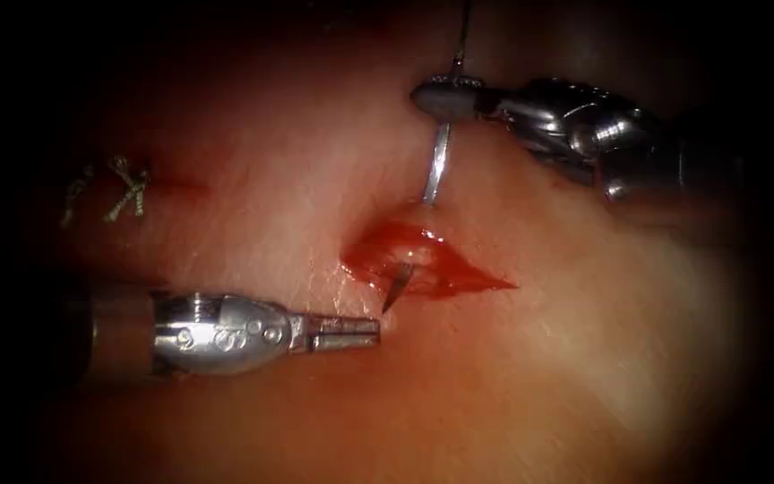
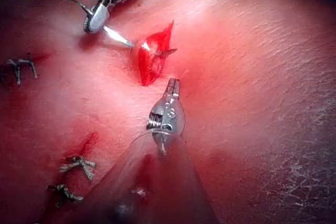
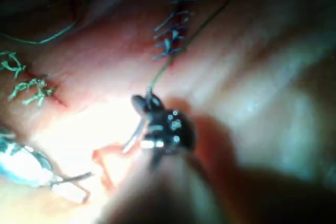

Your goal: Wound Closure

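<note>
The right steel claw point(image 1: 445, 97) gripped the slim, slippery curved steel needle point(image 1: 436, 170) near its tail, below which it pierced the soft tissue point(image 1: 584, 358); the left claw point(image 1: 360, 333), closed and empty, lay just beside the emerging tip.

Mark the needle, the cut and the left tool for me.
needle point(image 1: 436, 166): endoscope view, on its shaft above the cut.
cut point(image 1: 459, 273): endoscope view, on its red right half.
left tool point(image 1: 344, 333): endoscope view, on its jaws.

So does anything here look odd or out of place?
Nothing stands out. The right tool holds the needle near its thread end; the needle enters the tissue above the cut, its tip sticking out past the cut's lower edge. The left tool holds nothing.
</note>
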Motion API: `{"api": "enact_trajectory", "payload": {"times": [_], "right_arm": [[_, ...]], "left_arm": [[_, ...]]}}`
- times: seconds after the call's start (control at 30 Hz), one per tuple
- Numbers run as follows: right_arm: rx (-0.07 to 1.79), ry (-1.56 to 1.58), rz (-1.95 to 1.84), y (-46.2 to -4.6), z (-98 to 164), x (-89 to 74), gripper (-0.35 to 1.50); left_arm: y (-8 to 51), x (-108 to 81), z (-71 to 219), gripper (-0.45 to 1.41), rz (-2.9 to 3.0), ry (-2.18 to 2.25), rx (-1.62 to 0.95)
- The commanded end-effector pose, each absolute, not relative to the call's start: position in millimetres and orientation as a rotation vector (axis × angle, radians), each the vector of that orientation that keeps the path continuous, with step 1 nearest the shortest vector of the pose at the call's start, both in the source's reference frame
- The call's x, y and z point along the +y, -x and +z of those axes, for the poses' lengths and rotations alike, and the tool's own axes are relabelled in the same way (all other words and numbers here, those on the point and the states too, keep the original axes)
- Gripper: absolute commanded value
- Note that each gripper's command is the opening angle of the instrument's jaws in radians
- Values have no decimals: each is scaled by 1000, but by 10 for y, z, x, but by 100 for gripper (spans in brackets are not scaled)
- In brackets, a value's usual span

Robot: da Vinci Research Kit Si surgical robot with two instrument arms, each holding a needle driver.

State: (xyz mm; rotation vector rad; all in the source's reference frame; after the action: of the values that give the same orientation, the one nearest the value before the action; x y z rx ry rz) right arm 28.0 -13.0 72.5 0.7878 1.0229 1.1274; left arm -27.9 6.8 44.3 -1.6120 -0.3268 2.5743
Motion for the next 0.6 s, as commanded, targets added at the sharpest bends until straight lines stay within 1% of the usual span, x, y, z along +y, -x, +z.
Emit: {"api": "enact_trajectory", "payload": {"times": [0.03, 0.17, 0.4, 0.53, 0.6], "right_arm": [[1015, -828, 1139, -292, 731, -130, -35], [986, -915, 1150, -297, 732, -137, -35], [815, -1216, 1246, -306, 730, -180, -35], [788, -1260, 1240, -306, 724, -191, -35], [827, -1250, 1262, -304, 722, -190, -35]], "left_arm": [[284, 67, 449, -43, 2574, 1614, -327], [284, 67, 449, -43, 2574, 1614, -327], [283, 67, 449, -45, 2574, 1615, -328], [283, 67, 449, -45, 2574, 1615, -328], [283, 67, 449, -45, 2574, 1615, -328]]}}
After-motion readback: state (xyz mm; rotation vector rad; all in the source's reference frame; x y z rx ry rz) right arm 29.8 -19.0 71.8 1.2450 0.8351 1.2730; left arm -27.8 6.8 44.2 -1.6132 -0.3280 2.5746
